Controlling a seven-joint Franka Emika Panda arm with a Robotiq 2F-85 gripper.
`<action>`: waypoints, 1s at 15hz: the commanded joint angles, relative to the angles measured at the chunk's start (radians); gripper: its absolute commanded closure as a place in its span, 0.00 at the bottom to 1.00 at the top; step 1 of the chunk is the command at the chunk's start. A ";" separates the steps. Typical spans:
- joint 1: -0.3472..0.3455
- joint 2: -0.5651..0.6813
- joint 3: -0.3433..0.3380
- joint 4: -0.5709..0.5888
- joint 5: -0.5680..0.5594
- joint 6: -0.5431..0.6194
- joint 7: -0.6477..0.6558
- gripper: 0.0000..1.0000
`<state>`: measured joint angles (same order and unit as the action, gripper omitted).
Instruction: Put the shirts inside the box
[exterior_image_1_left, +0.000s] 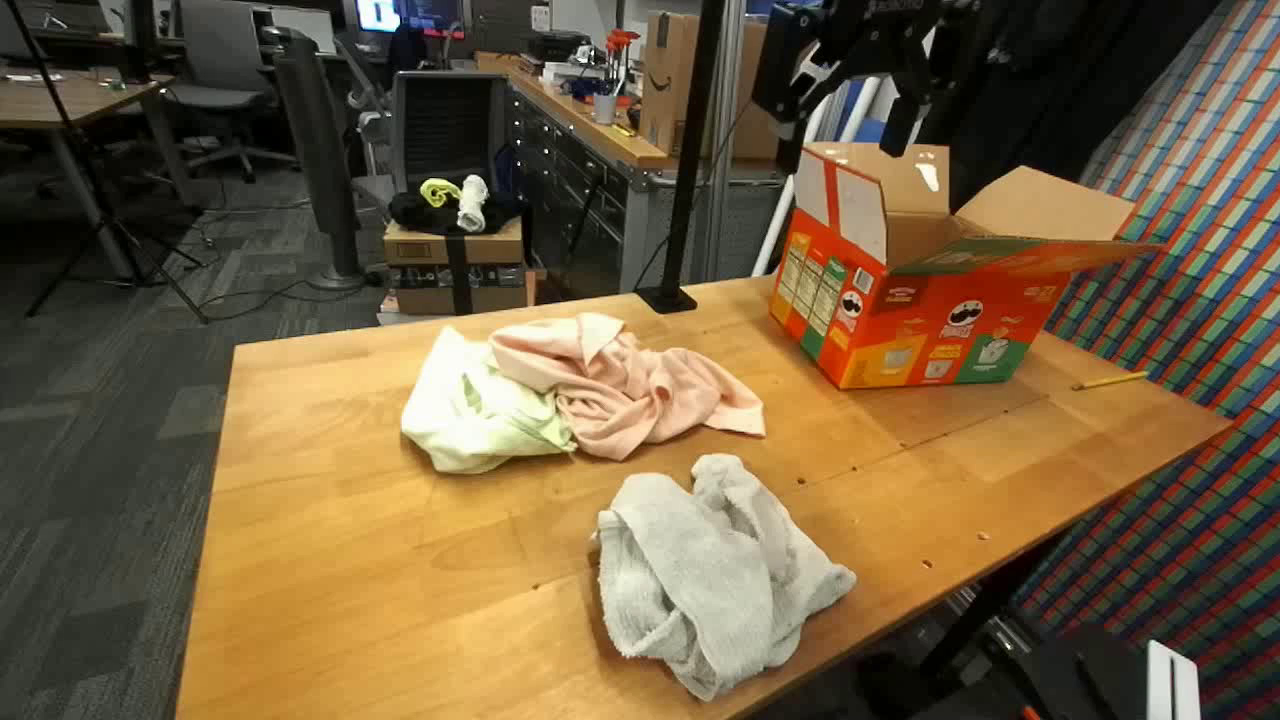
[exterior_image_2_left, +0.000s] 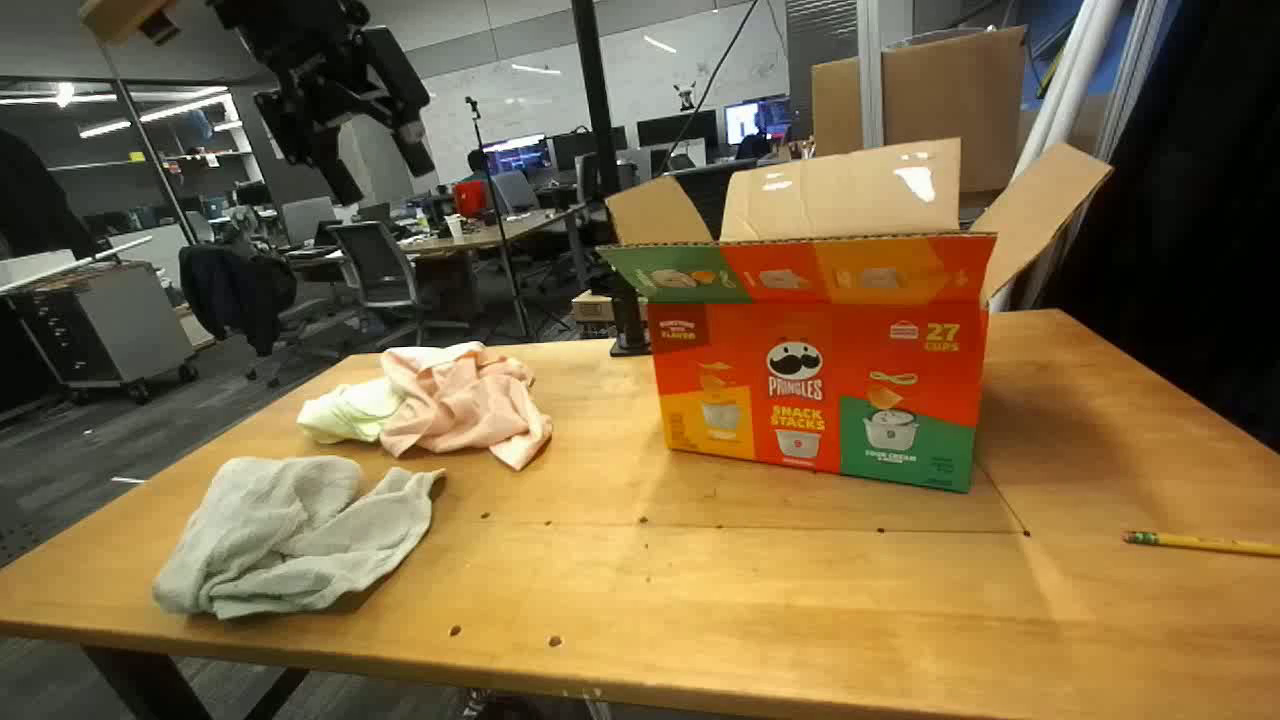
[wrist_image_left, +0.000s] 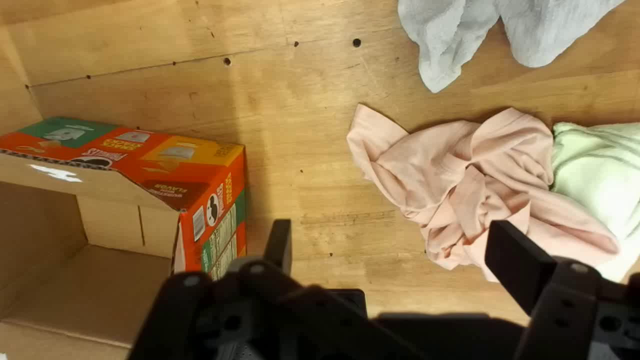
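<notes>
The grey cloth (exterior_image_1_left: 715, 580) lies nearest the camera in an exterior view, crumpled on the table (exterior_image_1_left: 380, 560) at the lower middle of the frame. Above it and to the left, the pink cloth (exterior_image_1_left: 640, 395) and the green cloth (exterior_image_1_left: 475, 415) are bunched together, touching. The box (exterior_image_1_left: 930, 335) stands at the upper right, flaps (exterior_image_1_left: 1045, 203) spread, apart from all three cloths, and a pencil (exterior_image_1_left: 1110, 381) lies near it toward the right edge of the frame. The gripper (exterior_image_1_left: 845, 150) hangs above the table, at the top right. In the wrist view its fingers (wrist_image_left: 517, 267) stand wide apart, holding nothing; the pink cloth shows at right and part of the box at left.
</notes>
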<state>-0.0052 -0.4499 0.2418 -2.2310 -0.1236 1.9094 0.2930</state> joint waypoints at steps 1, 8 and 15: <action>0.024 0.003 -0.020 0.007 -0.010 -0.003 0.009 0.00; 0.077 0.000 -0.065 0.017 0.119 -0.049 -0.096 0.00; 0.137 -0.018 -0.114 -0.032 0.277 -0.229 -0.231 0.00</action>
<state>0.1140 -0.4476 0.1478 -2.2530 0.1243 1.7421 0.1075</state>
